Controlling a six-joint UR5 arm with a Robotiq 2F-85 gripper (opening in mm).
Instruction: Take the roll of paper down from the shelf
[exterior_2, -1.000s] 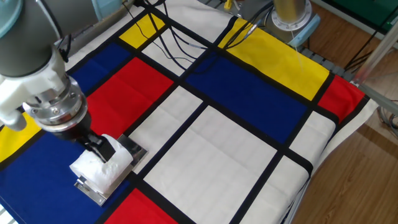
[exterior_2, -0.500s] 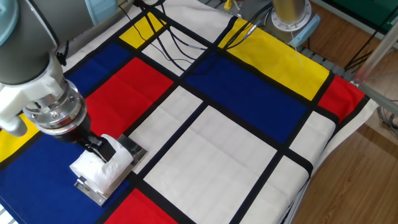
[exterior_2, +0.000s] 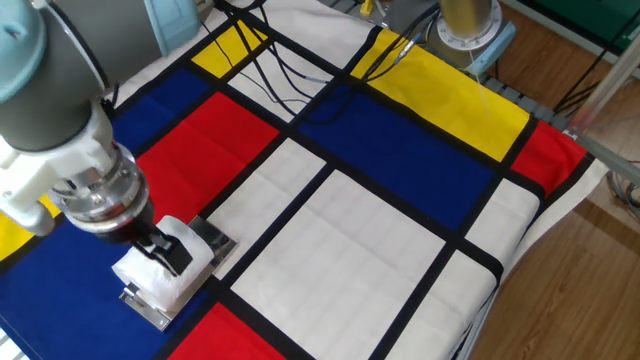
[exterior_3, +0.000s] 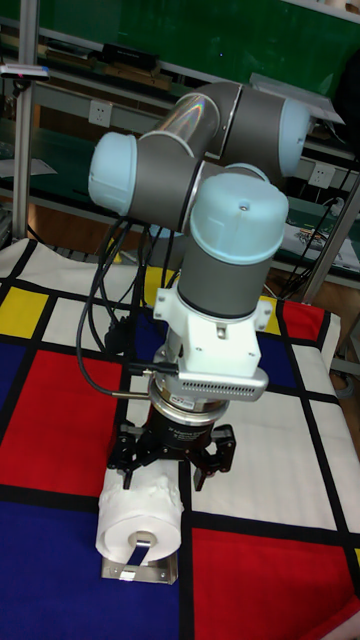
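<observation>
Fixed view shows the gripper (exterior_2: 165, 252) down over the roll (exterior_2: 160, 275), its dark fingers (exterior_2: 172, 257) spread open above the soft white paper. The jaws are not closed on it. The roll lies on the shelf (exterior_2: 215, 240), a shiny metal stand on the blue panel of the cloth (exterior_2: 400, 150). Tall fixed view has the roll (exterior_3: 140, 520) end-on beneath the gripper (exterior_3: 172, 470), with the shelf (exterior_3: 140, 573) edge under it.
</observation>
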